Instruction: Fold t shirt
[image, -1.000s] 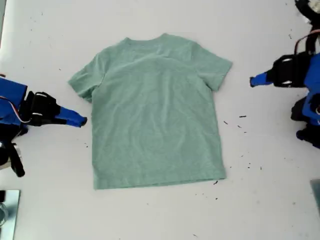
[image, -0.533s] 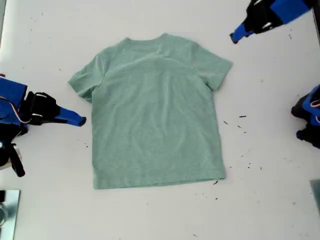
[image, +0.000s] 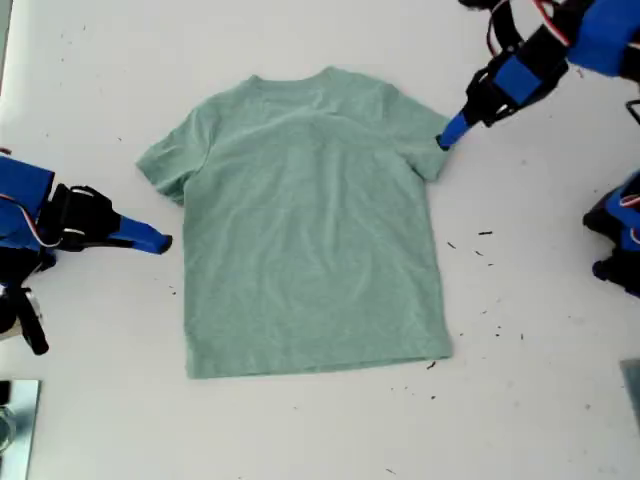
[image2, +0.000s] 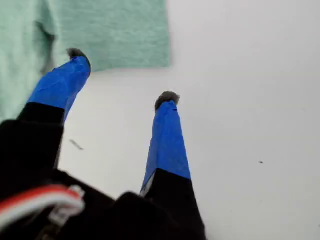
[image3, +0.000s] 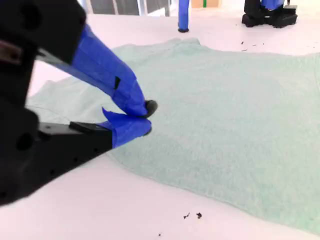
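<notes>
The sage-green t shirt (image: 310, 220) lies flat on the white table, neck toward the exterior view's top. My first gripper (image: 447, 135) comes in from the exterior view's upper right and hangs at the sleeve on that side. It is open in the first wrist view (image2: 120, 79), one fingertip (image2: 76, 55) over the sleeve's edge (image2: 110, 30), the other fingertip (image2: 167, 97) over bare table. My second gripper (image: 160, 241) sits at the exterior view's left, just off the shirt's side edge. It is shut on nothing (image3: 145, 117), beside the cloth (image3: 225, 110).
Dark specks (image: 485, 235) dot the white table at the exterior view's right. An arm base (image: 615, 240) stands at that right edge. A metallic object (image: 15, 420) lies in the exterior view's lower left corner.
My first arm swung from the exterior view's right edge up to the top, then down to the sleeve. My second arm has not moved.
</notes>
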